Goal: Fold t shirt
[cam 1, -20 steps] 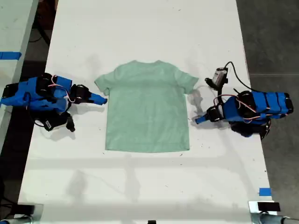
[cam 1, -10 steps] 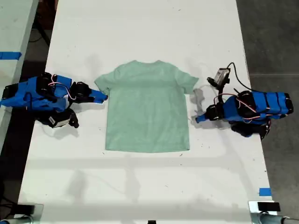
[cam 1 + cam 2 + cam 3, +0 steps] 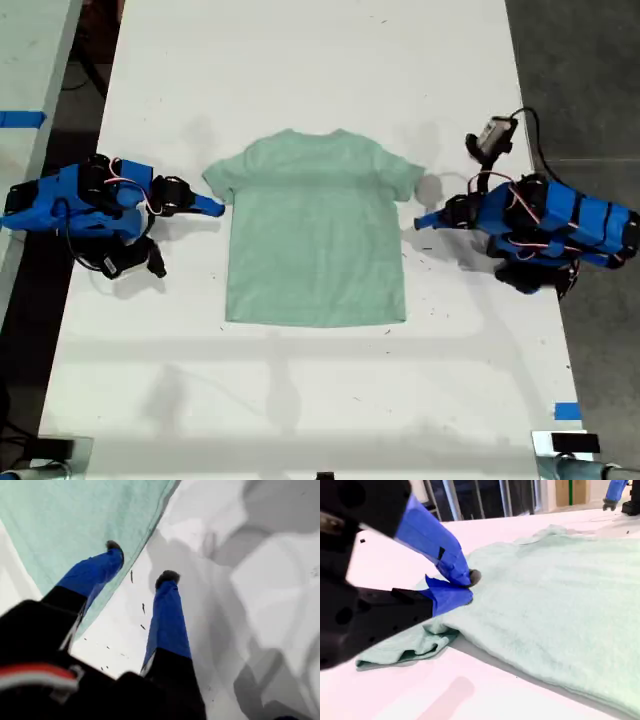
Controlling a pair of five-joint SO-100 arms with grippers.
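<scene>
Mint-green cloth: the t shirt (image 3: 315, 240) lies flat and open in the middle of the white table (image 3: 300, 60). Its neck points to the top of the exterior view. No part is folded over yet.

What just changed: the first gripper (image 3: 418, 222), on the exterior view's right, has swung up along the shirt's side. A second ago it sat lower, beside the shirt's side edge. Now its tip is just under the sleeve (image 3: 405, 178) on that side.

What that means: I think it is getting ready to grab the sleeve, so the first fold has not started.

First gripper: its two blue fingers are spread apart (image 3: 141, 560). One tip is over the shirt's edge and the other is over bare table. It holds nothing.

Second gripper: on the exterior view's left, it (image 3: 215, 208) sits at the other sleeve (image 3: 218, 180). Its tips are pressed together (image 3: 467, 582) and hold no cloth. The sleeve is a bit bunched up under it.

What stayed the same: the shirt has not moved, and the second gripper has hardly moved.

What comes next, I guess: each gripper needs to close on its sleeve, and then both can lift.
</scene>
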